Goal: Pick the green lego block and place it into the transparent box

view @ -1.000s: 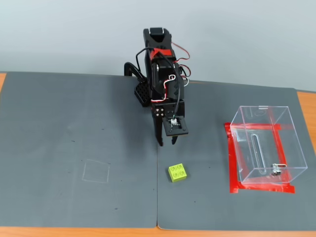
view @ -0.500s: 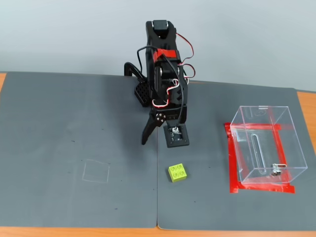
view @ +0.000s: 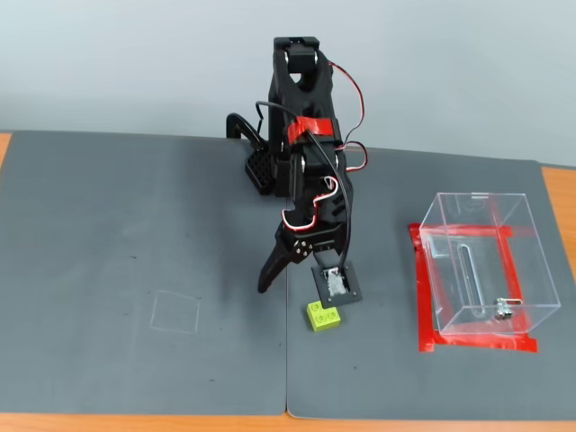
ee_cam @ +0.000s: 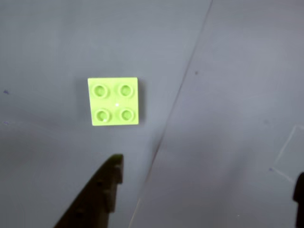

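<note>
Fixed view, taking the green block as our landmark & going left to right. Far left of it we see a faint square outline drawn on the dark grey mat. Nearer, still left of the block, one black finger of the gripper slants down and out, tip above the mat. The other side of the gripper, carrying the small camera plate, sits just above and behind the block, overlapping its back edge from this angle; we can't tell if it touches. The jaws are spread wide, nothing between them. The arm rises behind the block, black w/ red tape and red/white wires, base at the mat's far edge. The block lies flat on the mat, studs up, just right of the seam between the two mat pieces. Well to the right of the block stands the clear box, upright, red tape round its base, small metal latch at its near side. Block & box are well apart.

Wrist view: the block is left of centre, four studs facing us, square to the frame, alone on the mat. Below it one dark finger comes up from the bottom edge, tip short of the block, not touching. Right of the block the seam runs diagonally. At the far right edge we see only a sliver of the other finger.
</note>
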`<act>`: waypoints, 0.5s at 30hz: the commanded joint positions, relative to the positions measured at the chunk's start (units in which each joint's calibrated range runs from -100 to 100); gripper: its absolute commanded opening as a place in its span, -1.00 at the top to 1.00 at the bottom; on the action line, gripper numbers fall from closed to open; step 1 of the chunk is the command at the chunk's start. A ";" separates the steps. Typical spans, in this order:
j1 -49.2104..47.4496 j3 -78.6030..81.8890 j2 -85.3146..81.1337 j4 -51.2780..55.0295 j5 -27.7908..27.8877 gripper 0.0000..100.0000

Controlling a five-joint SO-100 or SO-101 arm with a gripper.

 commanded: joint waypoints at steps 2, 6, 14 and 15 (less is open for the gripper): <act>-3.01 -6.05 3.74 0.05 0.05 0.21; -5.33 -6.77 6.79 0.05 -0.21 0.21; -7.49 -6.77 9.59 -0.64 -0.37 0.20; -7.42 -7.04 10.01 -0.64 -0.37 0.20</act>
